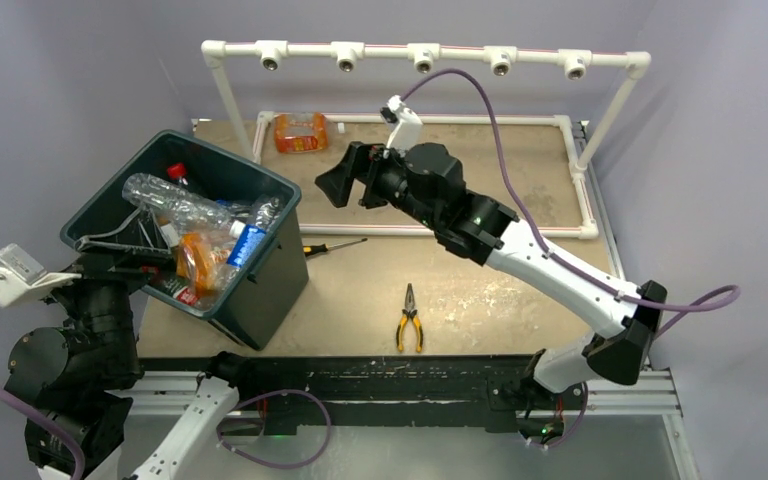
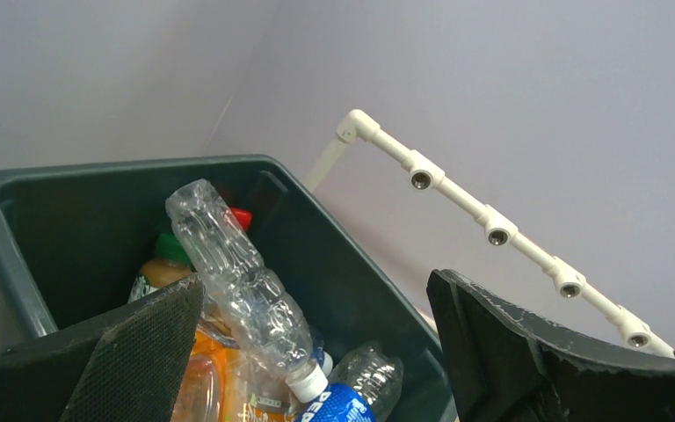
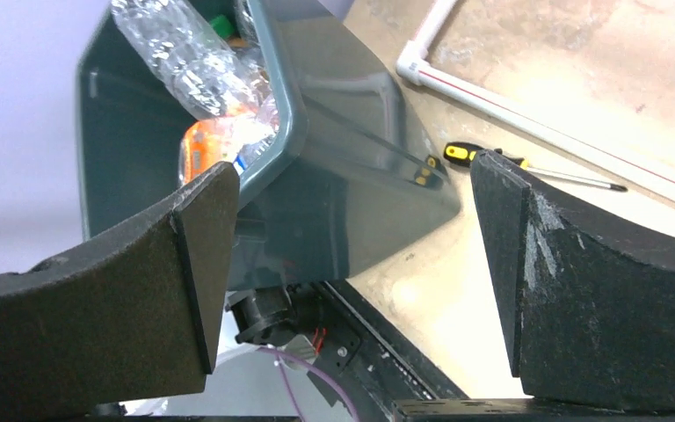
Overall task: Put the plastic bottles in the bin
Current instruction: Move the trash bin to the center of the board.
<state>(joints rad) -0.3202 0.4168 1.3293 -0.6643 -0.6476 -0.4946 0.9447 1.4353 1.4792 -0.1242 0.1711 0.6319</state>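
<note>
While both sets of jaws stand fully spread and empty, the left gripper (image 2: pixel 316 294) sits at lower left against the bin (image 1: pixel 270 265), and the right gripper (image 3: pixel 353 180) hangs at centre frame just beside it. The bin appears tilted at the left edge of the table (image 1: pixel 480 290). A nudge from either arm could tip it, or spill the clear bottle (image 1: pixel 175 200) lying across the heap inside. One orange bottle (image 1: pixel 300 131) lies at upper centre, inside the white pipe frame (image 1: pixel 420 52), which bars a direct sweep toward the bin. A screwdriver (image 1: pixel 335 246) and pliers (image 1: pixel 409 318) lie nearby; leave them.
</note>
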